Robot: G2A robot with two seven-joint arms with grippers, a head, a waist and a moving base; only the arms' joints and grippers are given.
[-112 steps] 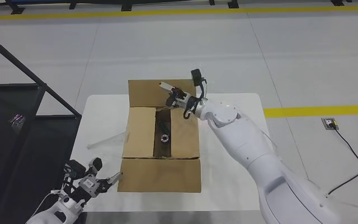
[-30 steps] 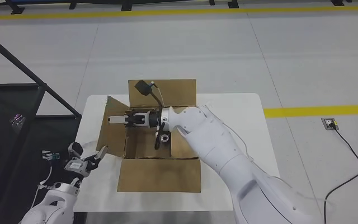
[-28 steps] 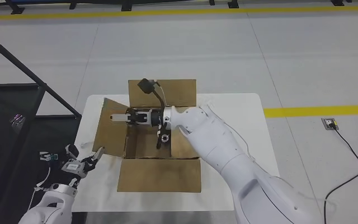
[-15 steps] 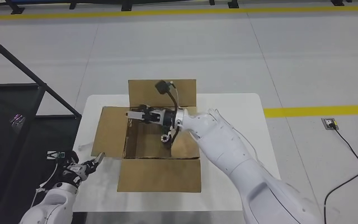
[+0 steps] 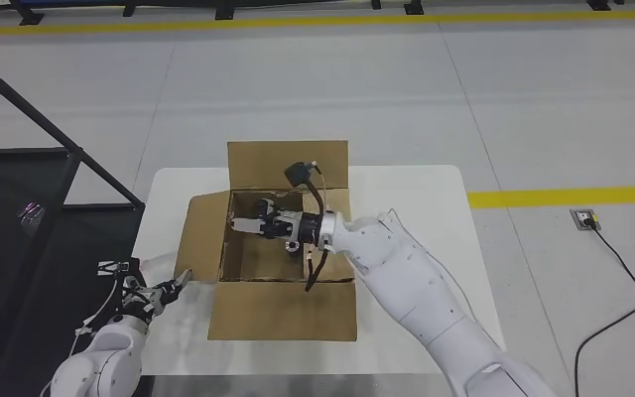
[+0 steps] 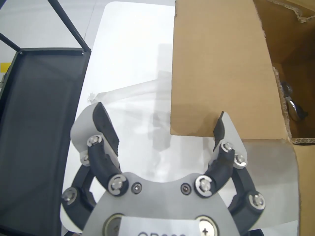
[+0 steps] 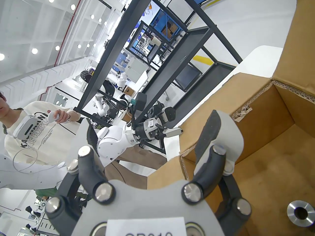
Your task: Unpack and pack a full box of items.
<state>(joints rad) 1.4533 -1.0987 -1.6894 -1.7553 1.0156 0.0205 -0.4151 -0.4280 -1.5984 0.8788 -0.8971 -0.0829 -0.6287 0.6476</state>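
Box open on the table, both arms empty-handed, and the unpacking looks barely begun.
The table [image 5: 427, 184] carries the cardboard box [image 5: 283, 308] with all but its right flap spread. The right arm [image 5: 397, 258] lies across the box, wrist level, its jaws wide and empty by the inner left wall. It would do best to draw back to the right side of the box and open the flap still folded in. The left arm [image 5: 114, 347] sits low beside the left flap [image 6: 216, 69], its jaws wide and empty.

Arm shells [image 5: 417, 268]: glossy white, rounded.
Wrist camera [image 5: 297, 173]: black block, seemingly cabled.
Left gripper [image 6: 160, 114]: grey plate, black links, silver screws.
Pads [image 6: 108, 128]: black, ribbed, white-backed.
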